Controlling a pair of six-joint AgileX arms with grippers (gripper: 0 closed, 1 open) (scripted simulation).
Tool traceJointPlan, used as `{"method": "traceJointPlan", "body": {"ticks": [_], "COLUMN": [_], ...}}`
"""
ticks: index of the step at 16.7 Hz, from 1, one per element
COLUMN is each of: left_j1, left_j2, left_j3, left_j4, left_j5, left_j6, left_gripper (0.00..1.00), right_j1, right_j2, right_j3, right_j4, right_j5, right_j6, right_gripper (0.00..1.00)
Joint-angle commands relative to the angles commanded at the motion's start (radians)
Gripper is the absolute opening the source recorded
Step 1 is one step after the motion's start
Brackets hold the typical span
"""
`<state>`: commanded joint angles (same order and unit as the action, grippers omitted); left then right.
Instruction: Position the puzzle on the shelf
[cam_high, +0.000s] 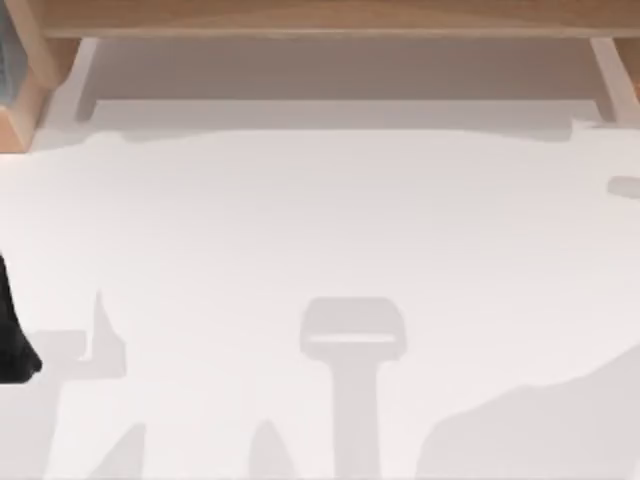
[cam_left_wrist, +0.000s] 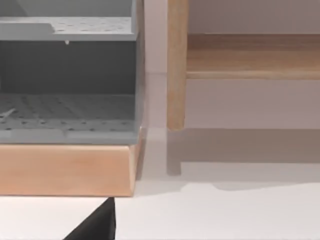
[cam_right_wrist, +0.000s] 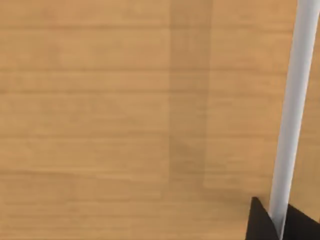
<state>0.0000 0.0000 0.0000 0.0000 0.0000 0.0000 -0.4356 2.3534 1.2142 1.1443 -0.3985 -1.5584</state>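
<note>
Two arms, and only the right gives me a plain look at its fingers, closed on a pale strip, so I cannot tell whether the left pincer is spread or pressed together. On the top view my left arm (cam_high: 12, 345) sits as a dark shape at the table's left edge. Its wrist camera looks across the white table (cam_left_wrist: 240, 215) at the shelf (cam_left_wrist: 250, 55), with its wooden side post (cam_left_wrist: 176, 65) beside a grey rack on a wooden base (cam_left_wrist: 65, 170). My right wrist camera faces light-brown wood grain (cam_right_wrist: 100, 120) at close range, crossed by a pale strip (cam_right_wrist: 292, 110), which I take for the shelf board. I cannot find the puzzle, so I cannot say where it sits. My worry is moving the right arm blind: that close to the wood it could strike the board or knock something off it.
</note>
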Motion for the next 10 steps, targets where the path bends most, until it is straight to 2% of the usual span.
{"method": "traceJointPlan", "body": {"ticks": [5,10], "left_j1": [0.0,0.0], "left_j2": [0.0,0.0], "left_j3": [0.0,0.0], "left_j4": [0.0,0.0], "left_j5": [0.0,0.0], "left_j6": [0.0,0.0], "left_gripper": [1.0,1.0], "right_j1": [-0.009,-0.049], "right_j2": [-0.011,-0.088], "right_j3": [-0.018,-0.205], "right_j4": [0.009,0.104], "right_j5": [-0.003,-0.046], "right_j6": [0.003,0.007], "right_gripper": [0.0,0.0]}}
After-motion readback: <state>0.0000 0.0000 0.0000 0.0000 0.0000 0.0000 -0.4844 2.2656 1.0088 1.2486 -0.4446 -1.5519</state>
